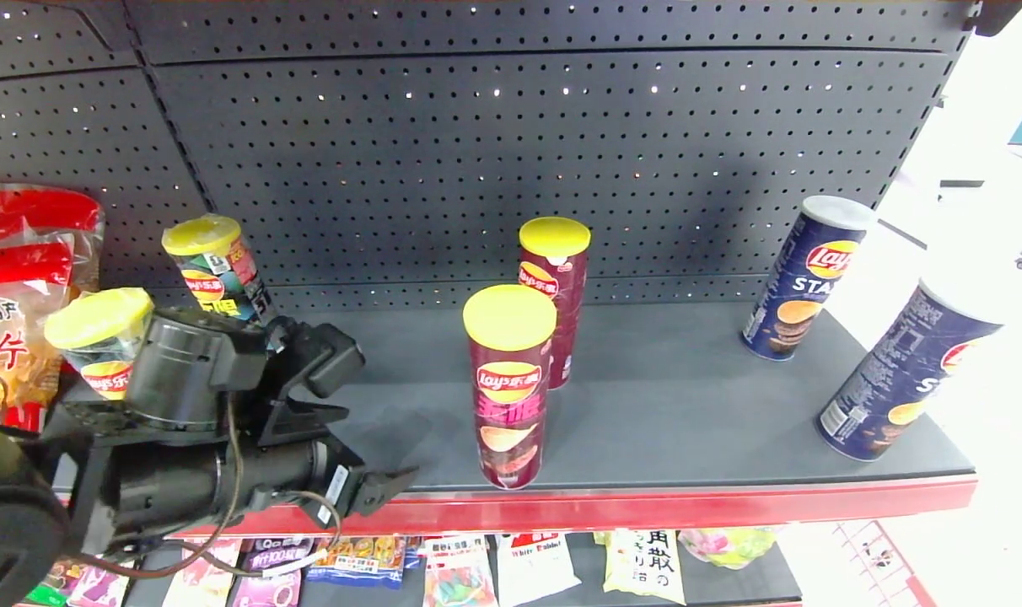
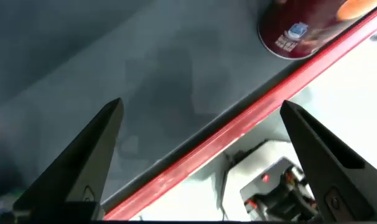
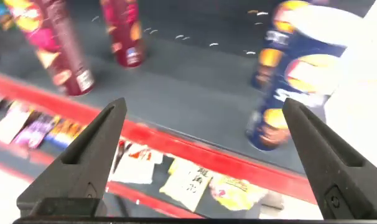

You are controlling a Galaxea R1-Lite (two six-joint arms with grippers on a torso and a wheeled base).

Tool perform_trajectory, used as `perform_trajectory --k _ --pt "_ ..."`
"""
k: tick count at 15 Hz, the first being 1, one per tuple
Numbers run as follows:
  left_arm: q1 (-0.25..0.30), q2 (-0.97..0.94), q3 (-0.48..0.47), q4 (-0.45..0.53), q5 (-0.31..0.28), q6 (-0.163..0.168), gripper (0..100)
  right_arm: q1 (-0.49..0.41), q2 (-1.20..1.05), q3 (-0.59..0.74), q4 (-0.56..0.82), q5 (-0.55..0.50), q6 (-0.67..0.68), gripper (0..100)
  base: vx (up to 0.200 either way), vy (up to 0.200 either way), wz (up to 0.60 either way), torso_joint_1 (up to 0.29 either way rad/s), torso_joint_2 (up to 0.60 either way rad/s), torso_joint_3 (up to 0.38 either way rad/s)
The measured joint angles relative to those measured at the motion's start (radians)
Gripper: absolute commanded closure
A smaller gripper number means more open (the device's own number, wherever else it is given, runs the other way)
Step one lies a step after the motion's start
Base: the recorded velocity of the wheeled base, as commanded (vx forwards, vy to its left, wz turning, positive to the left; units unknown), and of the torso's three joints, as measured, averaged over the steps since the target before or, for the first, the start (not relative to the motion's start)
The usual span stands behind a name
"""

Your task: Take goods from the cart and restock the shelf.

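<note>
Two maroon chip cans with yellow lids stand mid-shelf, one near the front edge [image 1: 509, 388] and one behind it [image 1: 553, 295]. Two blue cans [image 1: 802, 278] [image 1: 903, 379] stand at the shelf's right end. My left gripper [image 2: 201, 107] hangs open over the red shelf edge [image 2: 238, 130], left of the front maroon can [image 2: 307, 31], with nothing between its fingers. One of its fingertips [image 1: 384, 489] shows at the shelf lip. My right gripper [image 3: 204, 104] is open and holds nothing, out in front of the shelf and facing a blue can [image 3: 282, 93] and the maroon cans [image 3: 58, 43].
Two more yellow-lidded cans [image 1: 98, 337] [image 1: 216, 270] and red snack bags [image 1: 22, 270] crowd the shelf's left end. A perforated back panel [image 1: 511, 169] closes the rear. Snack packets [image 1: 545, 565] lie on the lower shelf. Bare board [image 1: 671, 396] lies between the maroon and blue cans.
</note>
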Motion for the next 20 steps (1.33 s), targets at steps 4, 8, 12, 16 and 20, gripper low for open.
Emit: perform_trajectory --k 4,8,12,16,20 --pt "-0.017 0.113 -0.063 -0.001 0.027 0.0 0 -0.027 -0.043 0.002 0.0 0.0 0.011 0 0.0 0.0 0.0 0.0 0.0 0.0" --pt "-0.018 0.207 -0.141 -0.071 0.037 0.001 0 -0.029 -0.052 0.005 0.0 0.0 0.016 0 0.0 0.0 0.0 0.0 0.0 0.0" --pt "-0.017 0.259 -0.158 -0.107 0.037 0.004 0 -0.029 -0.053 0.005 0.0 0.0 0.026 0 0.0 0.0 0.0 0.0 0.0 0.0" --pt "-0.022 0.279 -0.182 -0.106 0.034 0.005 0 -0.03 -0.053 0.006 0.0 0.0 0.028 0 0.0 0.0 0.0 0.0 0.0 0.0" --pt "-0.041 0.307 -0.227 -0.105 0.03 0.003 0 -0.029 -0.052 0.008 0.002 0.0 0.029 0 0.0 0.0 0.0 0.0 0.0 0.0"
